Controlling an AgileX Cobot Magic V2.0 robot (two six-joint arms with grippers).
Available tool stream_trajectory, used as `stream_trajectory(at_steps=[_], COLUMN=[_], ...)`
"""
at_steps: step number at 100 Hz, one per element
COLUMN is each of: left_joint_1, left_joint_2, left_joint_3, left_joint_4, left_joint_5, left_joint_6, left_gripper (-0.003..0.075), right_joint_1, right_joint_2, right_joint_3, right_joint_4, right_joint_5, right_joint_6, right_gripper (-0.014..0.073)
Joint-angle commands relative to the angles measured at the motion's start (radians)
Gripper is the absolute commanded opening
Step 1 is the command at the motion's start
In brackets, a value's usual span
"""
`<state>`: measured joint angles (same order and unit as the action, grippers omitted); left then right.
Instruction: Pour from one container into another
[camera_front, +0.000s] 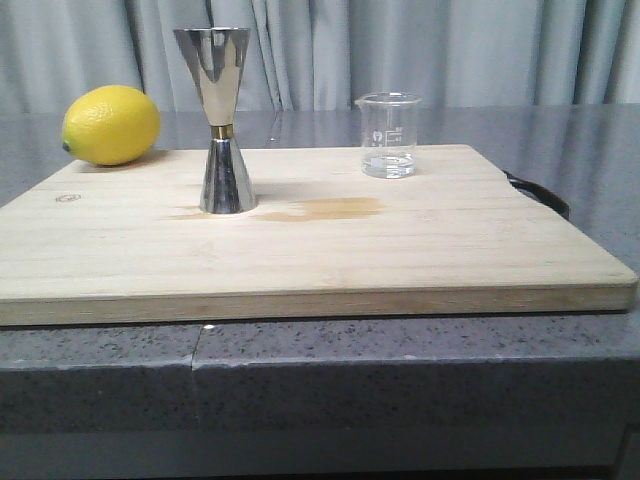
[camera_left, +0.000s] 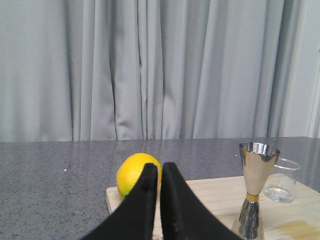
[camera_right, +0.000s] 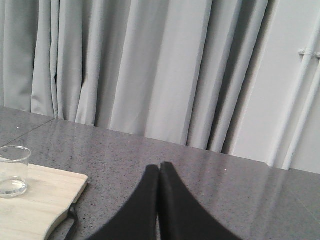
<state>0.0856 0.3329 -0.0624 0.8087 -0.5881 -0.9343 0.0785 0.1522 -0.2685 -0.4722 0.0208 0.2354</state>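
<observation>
The clear glass beaker (camera_front: 388, 135) stands upright at the back right of the wooden board (camera_front: 300, 250), a little clear liquid in its bottom. The steel hourglass jigger (camera_front: 220, 120) stands upright left of it, gold band at its waist. Neither gripper shows in the front view. My left gripper (camera_left: 160, 167) is shut and holds nothing; it sits short of the board's left end, with the jigger (camera_left: 256, 190) and beaker (camera_left: 282, 182) off to one side. My right gripper (camera_right: 159, 167) is shut and empty over the grey counter, well away from the beaker (camera_right: 13, 171).
A yellow lemon (camera_front: 110, 124) lies at the board's back left corner. A yellowish wet stain (camera_front: 325, 209) marks the board beside the jigger's base. A black strap (camera_front: 540, 192) hangs off the board's right end. Grey curtains (camera_front: 400, 50) close off the back.
</observation>
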Motion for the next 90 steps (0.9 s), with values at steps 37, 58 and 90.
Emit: stream_trajectory(at_steps=[37, 58, 90], left_joint_1=[-0.011, -0.094, -0.28], left_joint_2=[0.008, 0.004, -0.133], left_joint_3=[-0.028, 0.019, 0.044], left_joint_4=[-0.041, -0.162, -0.678], left_joint_5=[-0.053, -0.03, 0.191], left_joint_6=[-0.011, 0.083, 0.828], left_gripper=[-0.002, -0.002, -0.002], right_joint_1=[-0.004, -0.004, -0.004], right_joint_2=[0.009, 0.009, 0.009], right_joint_3=[-0.025, -0.025, -0.025], right_joint_4=[-0.007, -0.007, -0.007], right_joint_5=[-0.072, -0.068, -0.068], right_joint_6=[-0.004, -0.004, -0.004], right_gripper=[-0.0071, -0.0071, -0.0071])
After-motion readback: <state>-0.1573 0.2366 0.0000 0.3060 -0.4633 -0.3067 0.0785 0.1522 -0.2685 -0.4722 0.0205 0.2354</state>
